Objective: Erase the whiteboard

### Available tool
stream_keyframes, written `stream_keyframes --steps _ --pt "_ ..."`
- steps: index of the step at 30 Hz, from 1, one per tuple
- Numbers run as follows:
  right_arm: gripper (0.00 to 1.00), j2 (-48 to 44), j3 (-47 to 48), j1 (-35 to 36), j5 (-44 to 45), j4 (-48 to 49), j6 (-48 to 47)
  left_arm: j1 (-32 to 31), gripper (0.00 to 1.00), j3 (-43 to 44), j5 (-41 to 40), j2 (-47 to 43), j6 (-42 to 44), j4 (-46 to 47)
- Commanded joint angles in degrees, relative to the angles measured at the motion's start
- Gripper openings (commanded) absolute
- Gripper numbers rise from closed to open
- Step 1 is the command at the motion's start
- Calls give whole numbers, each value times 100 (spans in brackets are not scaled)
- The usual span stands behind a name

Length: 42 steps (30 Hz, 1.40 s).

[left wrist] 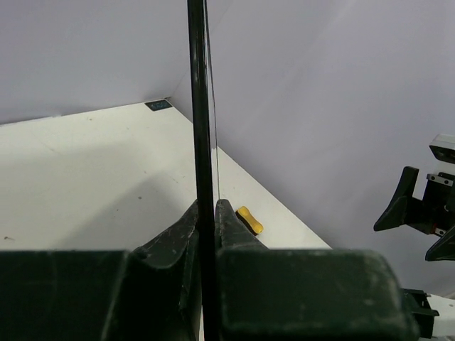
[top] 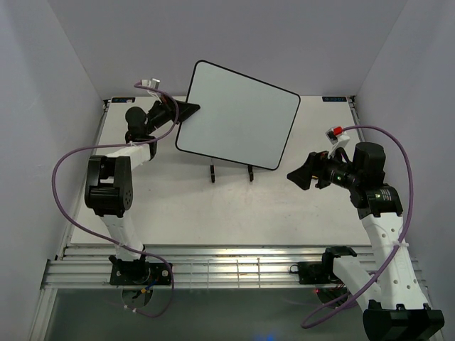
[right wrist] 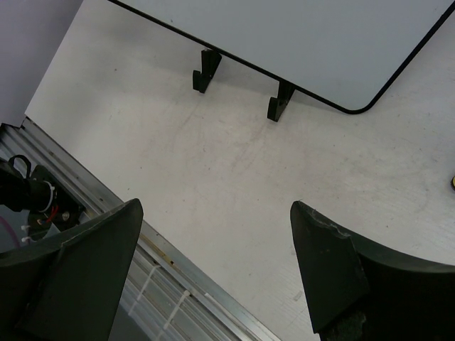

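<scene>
The whiteboard is a large white board with a thin black frame, tilted above the black wire stand. Its face shows no writing. My left gripper is shut on the board's left edge. In the left wrist view the board is edge-on, a black line clamped between my fingers. A small yellow eraser lies on the table beyond it. My right gripper is open and empty, right of the stand and below the board's right corner. In the right wrist view it hovers over bare table, with the board ahead.
The stand's two black feet show under the board's lower edge. The slotted aluminium rail runs along the near edge. Lilac walls enclose the table on three sides. The right arm shows in the left wrist view.
</scene>
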Motion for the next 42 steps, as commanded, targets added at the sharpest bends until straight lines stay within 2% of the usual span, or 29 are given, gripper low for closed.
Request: stream_keyframes --steps 1,8,13,17,23,25,32,42 --pt "90 -60 -38 47 -112 104 -85 95 0 226 234 -106 -110 693" --pt "90 -34 -56 56 -147 140 -76 175 0 -64 287 43 -417 1211" --pt "90 -51 -91 65 -165 148 -76 227 0 102 471 446 -602 1607" --pt "90 -51 -83 91 -165 148 -85 262 0 86 683 623 -392 1598" --pt "90 -34 -48 153 -191 148 -85 403 0 -82 674 1061 -329 2292" --pt "90 -60 -39 197 -191 139 -85 649 0 94 788 1326 -330 2600" --pt "90 -34 22 276 -226 148 -67 667 0 147 947 1642 452 2925" --pt "90 -25 111 469 -130 52 -129 693 0 191 1078 1959 1058 3232"
